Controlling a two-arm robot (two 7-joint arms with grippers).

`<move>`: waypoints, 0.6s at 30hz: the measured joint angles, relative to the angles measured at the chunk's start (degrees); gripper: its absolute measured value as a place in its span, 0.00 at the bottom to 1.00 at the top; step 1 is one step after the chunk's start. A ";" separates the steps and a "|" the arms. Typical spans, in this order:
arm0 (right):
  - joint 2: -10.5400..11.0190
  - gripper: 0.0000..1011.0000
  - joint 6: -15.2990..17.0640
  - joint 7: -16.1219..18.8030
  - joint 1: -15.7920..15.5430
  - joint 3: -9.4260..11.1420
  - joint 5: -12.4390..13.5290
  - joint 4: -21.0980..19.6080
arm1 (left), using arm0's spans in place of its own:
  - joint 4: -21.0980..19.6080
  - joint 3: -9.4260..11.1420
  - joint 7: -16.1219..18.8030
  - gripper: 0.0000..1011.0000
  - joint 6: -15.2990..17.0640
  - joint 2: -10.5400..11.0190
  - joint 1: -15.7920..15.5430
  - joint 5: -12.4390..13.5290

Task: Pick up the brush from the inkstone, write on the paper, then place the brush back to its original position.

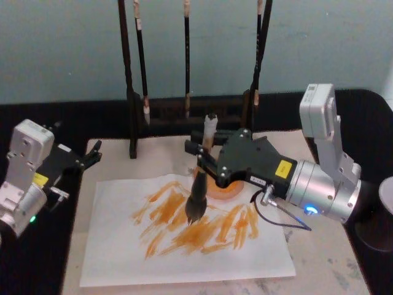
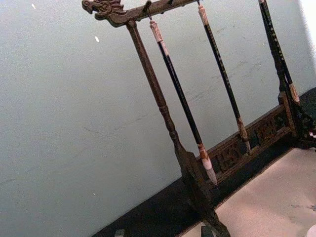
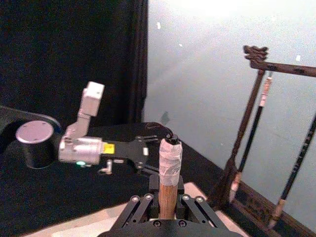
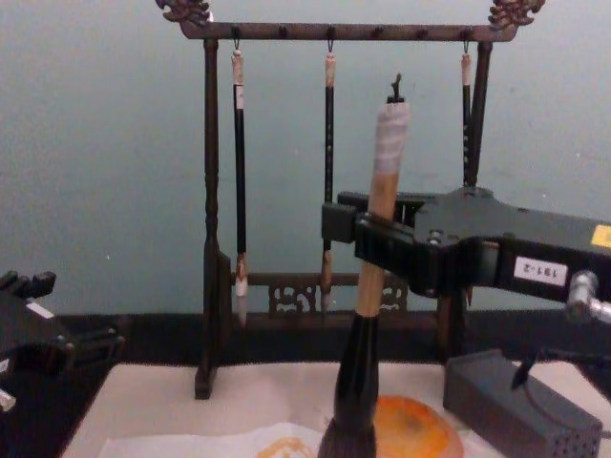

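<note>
Above the whitish cream paper (image 1: 123, 258) streaked orange, the right gripper (image 1: 204, 161) clamps the thick tan-handled calligraphy brush (image 1: 198, 190) near upright, grey-black bristles down among the strokes, just beside the round orange inkstone (image 1: 222, 192); the left gripper (image 1: 92, 155) idles open-jawed beside the beige mat (image 1: 325, 264). Good writing now wants light pressure, a steady wrist and strokes kept on the sheet
</note>
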 joint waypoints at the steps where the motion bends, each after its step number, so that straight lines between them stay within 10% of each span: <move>1: 0.19 0.17 -0.02 0.44 -0.30 0.03 0.00 -0.46 | 0.00 0.00 0.00 0.99 0.00 0.00 0.00 0.00; 18: -0.89 0.17 0.51 2.62 -0.27 -2.02 -0.64 -0.84 | 0.00 0.00 0.00 0.99 0.00 0.00 0.00 0.00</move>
